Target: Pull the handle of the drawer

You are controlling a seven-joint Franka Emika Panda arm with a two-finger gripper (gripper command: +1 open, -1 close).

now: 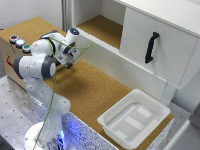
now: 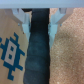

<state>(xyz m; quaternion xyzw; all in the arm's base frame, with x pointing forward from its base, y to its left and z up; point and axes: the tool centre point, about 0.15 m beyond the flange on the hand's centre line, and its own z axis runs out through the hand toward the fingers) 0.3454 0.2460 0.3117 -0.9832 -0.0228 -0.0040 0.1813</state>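
tool (image 1: 68, 61) hung closed on a dark object over the cork counter (image 1: 85, 90). black handle (image 1: 151, 47) sat on the white drawer (image 1: 157, 47) front, well apart from the tool, upright. looked rigid, probably smooth; best gripped across its middle bar.

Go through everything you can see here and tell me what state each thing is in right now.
drawer: front slid to the right, left side of the cabinet open
handle: untouched, nothing gripping it
gripper: closed, holding a dark object
white bin: upright, empty
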